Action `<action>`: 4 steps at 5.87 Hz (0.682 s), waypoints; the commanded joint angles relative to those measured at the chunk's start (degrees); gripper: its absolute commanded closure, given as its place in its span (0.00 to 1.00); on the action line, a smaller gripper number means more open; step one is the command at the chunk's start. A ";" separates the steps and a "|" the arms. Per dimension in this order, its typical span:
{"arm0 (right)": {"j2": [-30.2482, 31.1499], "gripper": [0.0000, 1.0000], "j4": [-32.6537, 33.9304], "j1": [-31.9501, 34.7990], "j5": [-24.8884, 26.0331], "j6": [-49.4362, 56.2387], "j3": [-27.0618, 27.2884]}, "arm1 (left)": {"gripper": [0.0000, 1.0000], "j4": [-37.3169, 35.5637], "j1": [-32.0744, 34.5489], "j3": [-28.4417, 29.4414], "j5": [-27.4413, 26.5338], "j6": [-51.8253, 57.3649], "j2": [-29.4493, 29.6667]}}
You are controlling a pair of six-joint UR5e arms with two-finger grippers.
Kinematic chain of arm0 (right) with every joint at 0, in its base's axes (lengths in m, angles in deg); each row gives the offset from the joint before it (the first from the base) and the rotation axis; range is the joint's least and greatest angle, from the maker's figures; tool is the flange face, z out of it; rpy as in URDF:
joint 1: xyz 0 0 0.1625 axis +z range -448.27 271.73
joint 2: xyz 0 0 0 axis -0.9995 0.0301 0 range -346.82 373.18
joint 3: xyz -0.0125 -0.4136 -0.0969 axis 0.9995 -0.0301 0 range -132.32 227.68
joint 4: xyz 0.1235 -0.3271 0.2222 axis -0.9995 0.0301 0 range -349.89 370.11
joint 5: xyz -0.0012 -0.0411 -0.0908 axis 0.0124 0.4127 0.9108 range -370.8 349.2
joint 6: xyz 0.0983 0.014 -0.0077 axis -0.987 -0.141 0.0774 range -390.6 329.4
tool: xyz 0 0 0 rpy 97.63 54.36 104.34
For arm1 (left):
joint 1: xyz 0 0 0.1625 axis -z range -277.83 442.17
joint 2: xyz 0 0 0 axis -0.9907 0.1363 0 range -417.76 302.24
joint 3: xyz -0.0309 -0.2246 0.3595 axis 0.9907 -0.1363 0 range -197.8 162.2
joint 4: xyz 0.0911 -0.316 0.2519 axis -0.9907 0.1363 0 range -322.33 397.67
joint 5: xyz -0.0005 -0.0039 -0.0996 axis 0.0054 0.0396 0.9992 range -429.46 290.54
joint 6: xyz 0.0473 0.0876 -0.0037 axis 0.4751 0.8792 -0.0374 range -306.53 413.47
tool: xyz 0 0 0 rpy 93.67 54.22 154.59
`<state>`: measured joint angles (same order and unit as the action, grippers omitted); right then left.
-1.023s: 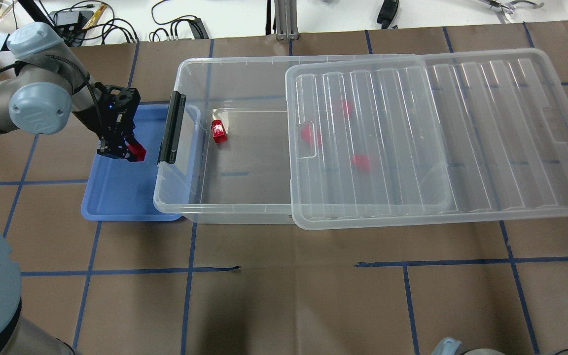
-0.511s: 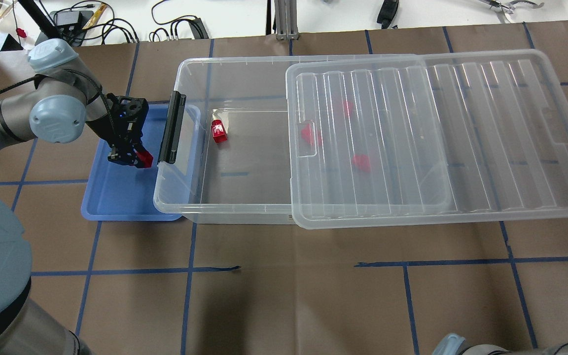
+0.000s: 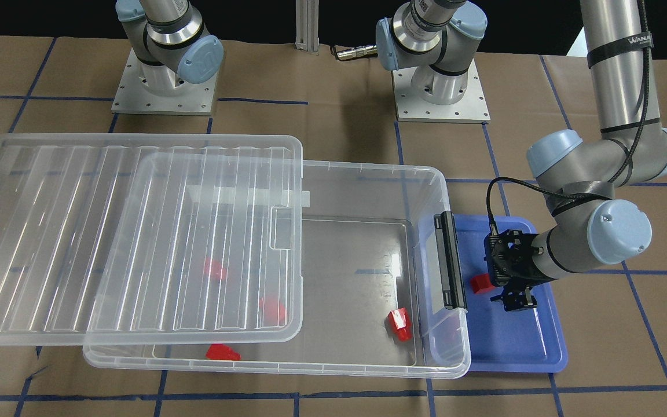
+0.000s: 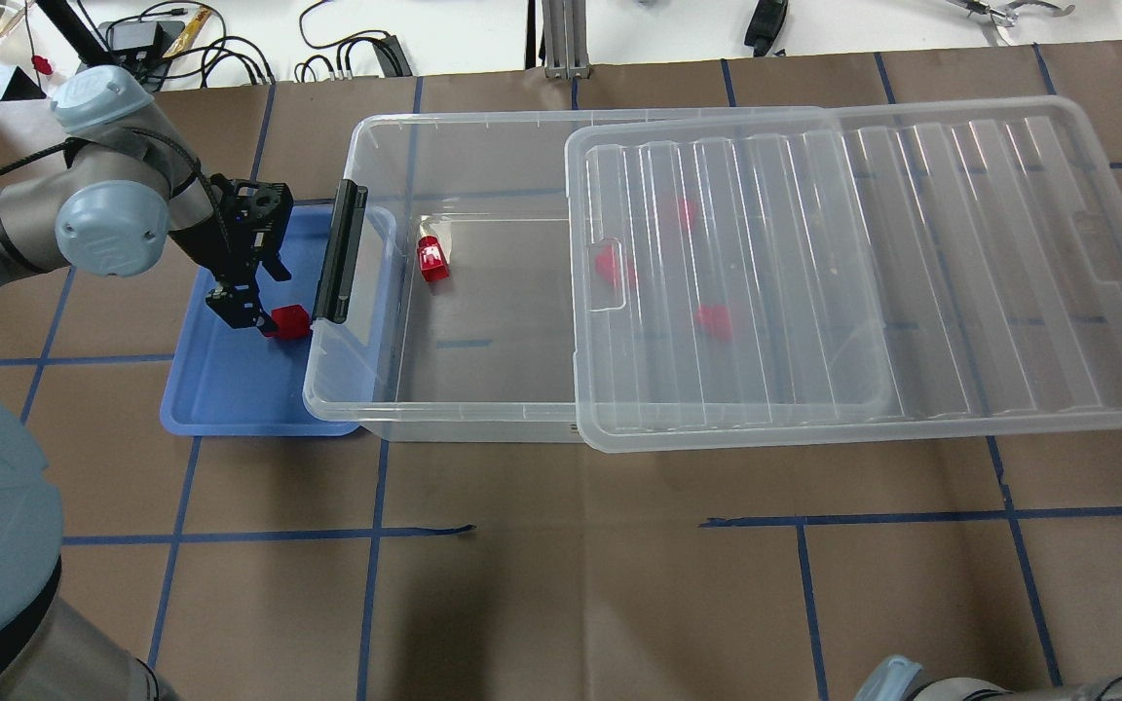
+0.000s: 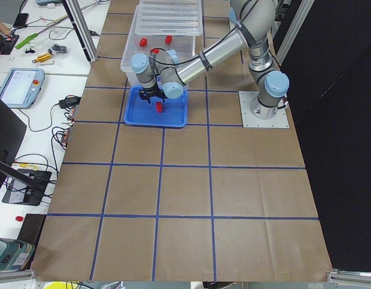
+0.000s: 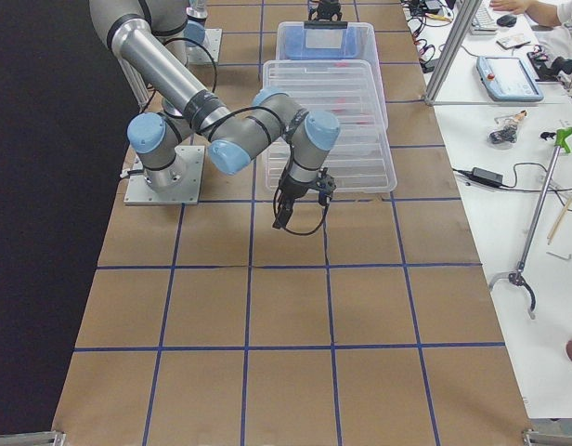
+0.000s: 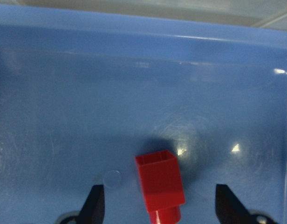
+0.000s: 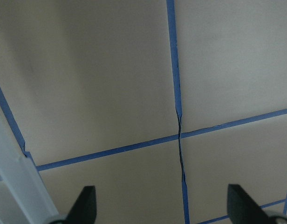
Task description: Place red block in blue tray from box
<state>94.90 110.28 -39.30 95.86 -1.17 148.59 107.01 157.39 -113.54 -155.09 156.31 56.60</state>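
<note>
The left gripper (image 7: 160,207) is hovering, jaws apart, astride the red block (image 7: 160,179) lying inside the blue tray (image 4: 220,399); the release looks to be finishing, calling for a straight lift.

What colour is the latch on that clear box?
The latch is black; overhead view shows it best.

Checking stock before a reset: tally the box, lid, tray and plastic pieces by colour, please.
Red: 5, the red block in the tray and 4 pieces in the box
Blue: 1, the tray
Clear: 2, the box and its lid
Total: 8
</note>
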 commanded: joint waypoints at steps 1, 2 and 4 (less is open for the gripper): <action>0.36 0.00 -0.84 0.06 -2.66 -3.74 1.99 | 0.09 9.35 1.41 2.04 0.11 -9.16 -8.31; 0.80 0.00 -0.93 0.41 -3.64 -4.20 2.62 | 0.03 14.89 3.25 4.58 0.03 -14.27 -12.45; 0.98 0.00 -1.11 0.59 -4.96 -4.99 2.89 | 0.02 29.29 5.28 15.70 -0.85 -15.90 -15.65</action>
<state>95.76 109.26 -38.81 91.92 -5.61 151.28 129.23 161.86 -103.54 -155.61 141.45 42.30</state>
